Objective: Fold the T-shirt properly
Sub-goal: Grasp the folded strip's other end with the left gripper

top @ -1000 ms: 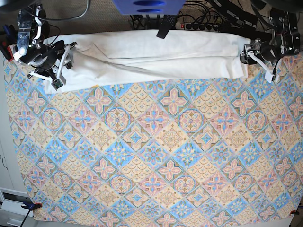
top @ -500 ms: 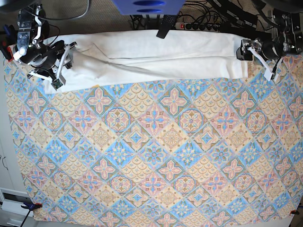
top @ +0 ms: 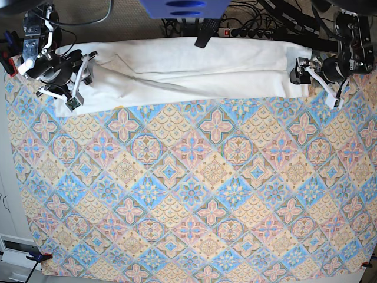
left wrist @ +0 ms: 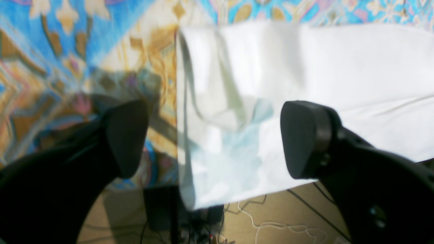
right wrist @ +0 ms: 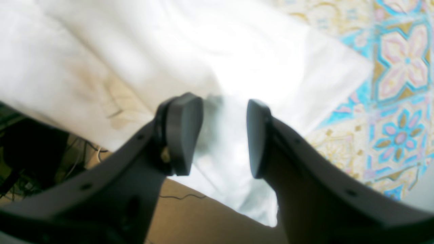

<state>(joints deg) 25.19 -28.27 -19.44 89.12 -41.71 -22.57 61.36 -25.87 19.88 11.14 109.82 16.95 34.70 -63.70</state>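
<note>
The white T-shirt (top: 194, 68) lies as a long folded strip along the far edge of the table, plain side up; no print or neck tag shows. My left gripper (top: 296, 73) is open over the shirt's right end. In the left wrist view (left wrist: 213, 139) its fingers straddle the shirt's side edge (left wrist: 339, 84), which hangs over the table edge. My right gripper (top: 82, 79) is open over the shirt's left end. In the right wrist view (right wrist: 220, 135) white cloth (right wrist: 237, 57) lies under the gap between its fingers, with a faint yellowish mark showing through.
The patterned blue-orange tablecloth (top: 194, 188) covers the table in front of the shirt. A power strip and cables (top: 241, 30) lie on the floor beyond the far edge. A blue object (top: 182, 7) is at top centre. A clamp (top: 38, 256) grips the near left corner.
My left gripper has moved left and slightly toward me, from beside the shirt's right end onto it. The right arm has hardly moved. The shirt lies as before.
</note>
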